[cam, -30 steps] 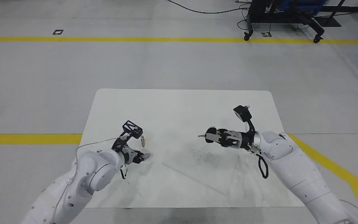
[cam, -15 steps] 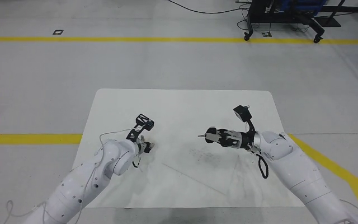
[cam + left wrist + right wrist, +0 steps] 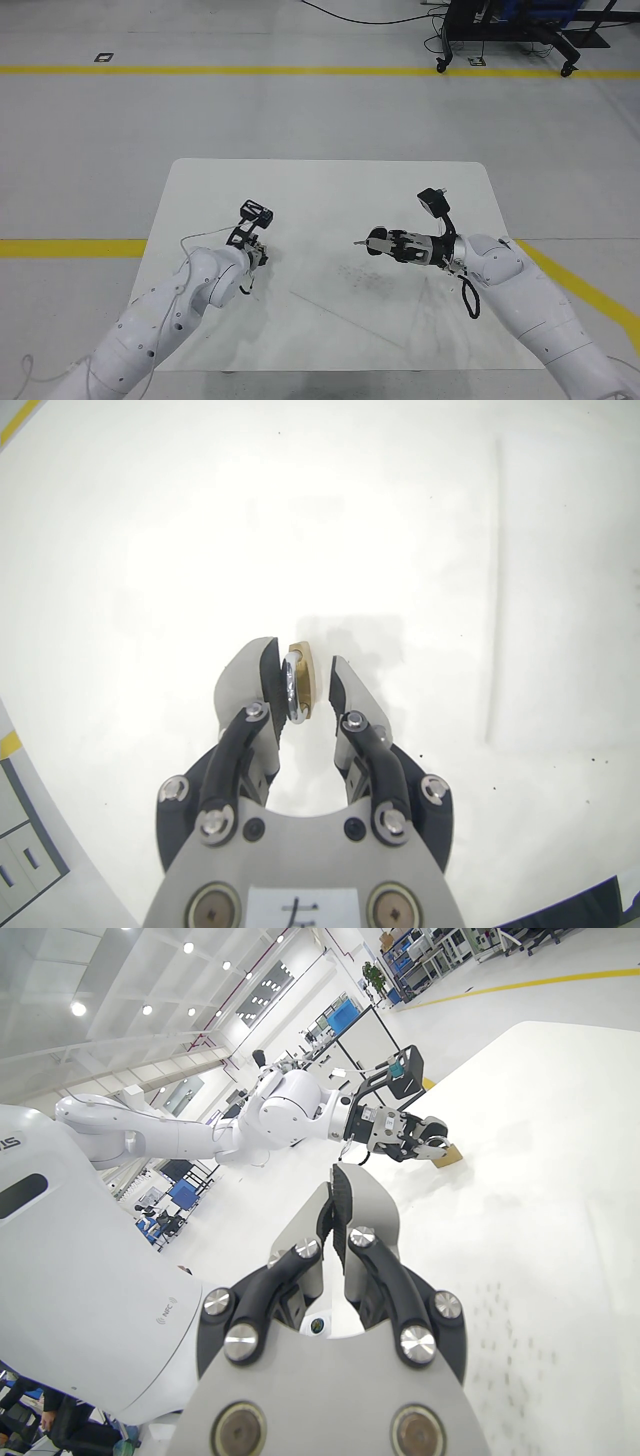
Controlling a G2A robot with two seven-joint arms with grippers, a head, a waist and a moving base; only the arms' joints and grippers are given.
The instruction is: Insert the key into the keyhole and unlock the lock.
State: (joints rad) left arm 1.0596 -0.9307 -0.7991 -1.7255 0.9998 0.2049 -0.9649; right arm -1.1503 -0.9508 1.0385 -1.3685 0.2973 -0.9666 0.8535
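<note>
A small brass padlock (image 3: 303,682) with a steel shackle rests on the white table (image 3: 330,195) at its left middle. My left gripper (image 3: 303,652) is down at the table with its fingers open on either side of the padlock. One pad touches the shackle and a gap is left at the other pad. The right wrist view shows this left gripper (image 3: 431,1137) with the brass body (image 3: 448,1157) poking out beyond it. My right gripper (image 3: 376,242) hovers right of the table's centre, shut on the key (image 3: 357,242), whose thin blade points toward the left arm.
The table's surface between the two arms is bare, with faint scuff marks (image 3: 385,285) near the right arm. Yellow floor lines (image 3: 200,69) run beyond the table and a black cart (image 3: 510,30) stands far off at the back right.
My left arm has swung in toward the table's middle and brought its gripper over the padlock, which lay just beside it before. The right arm has kept still with the key.
</note>
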